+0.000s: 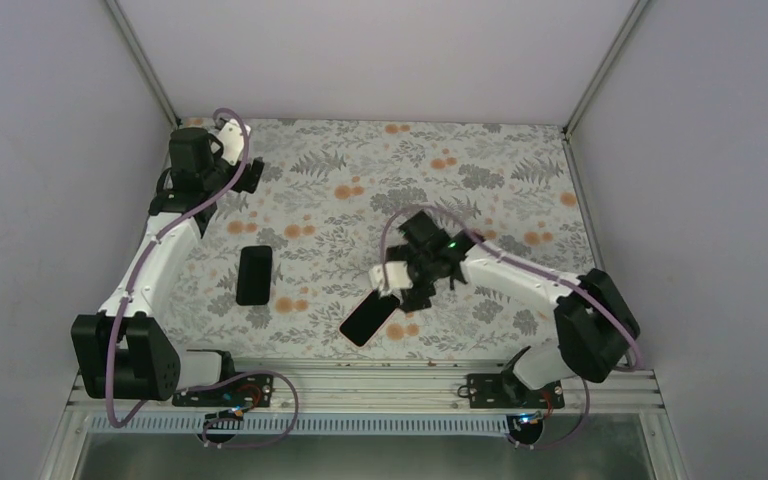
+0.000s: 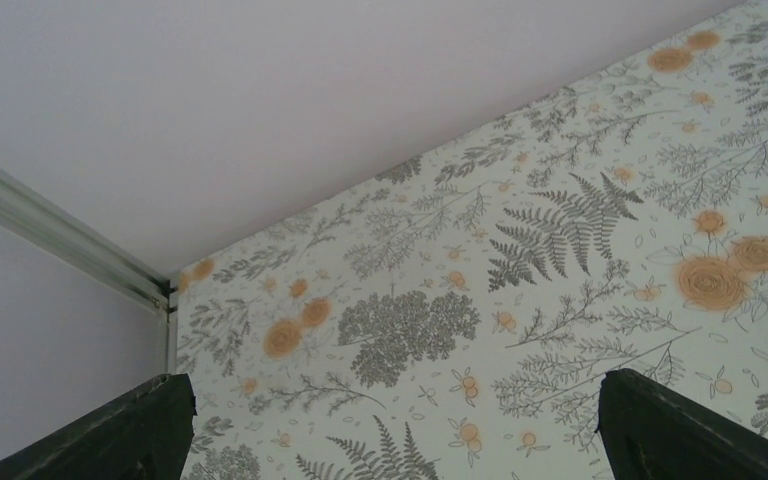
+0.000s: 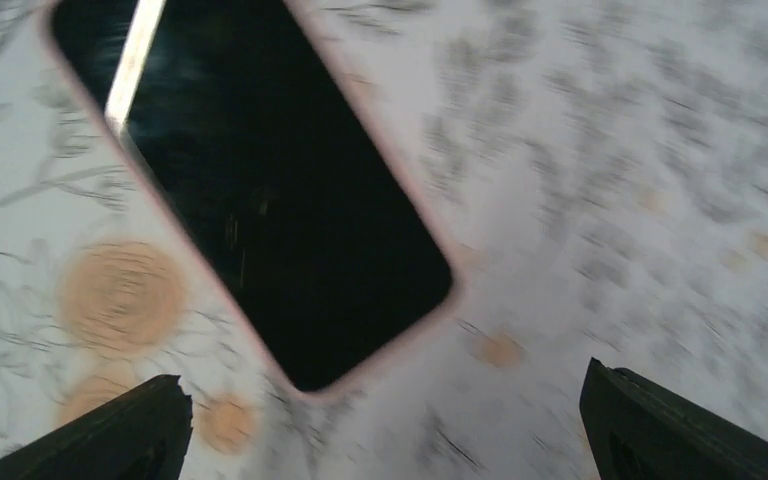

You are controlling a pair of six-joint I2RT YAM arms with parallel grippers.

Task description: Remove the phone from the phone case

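Observation:
A phone with a glossy black screen sits in a pale pink phone case and lies slanted on the floral table near the front edge. In the right wrist view the phone fills the upper left, its lower corner just ahead of my fingers. My right gripper hovers at the phone's upper right end, open, with nothing between its fingers. That view is blurred. My left gripper is at the far left back corner, open over bare cloth, holding nothing.
A flat black rectangular thing lies on the table left of centre; I cannot tell whether it is a phone or a case. The floral cloth covers the table. White walls and metal posts close off the back and sides.

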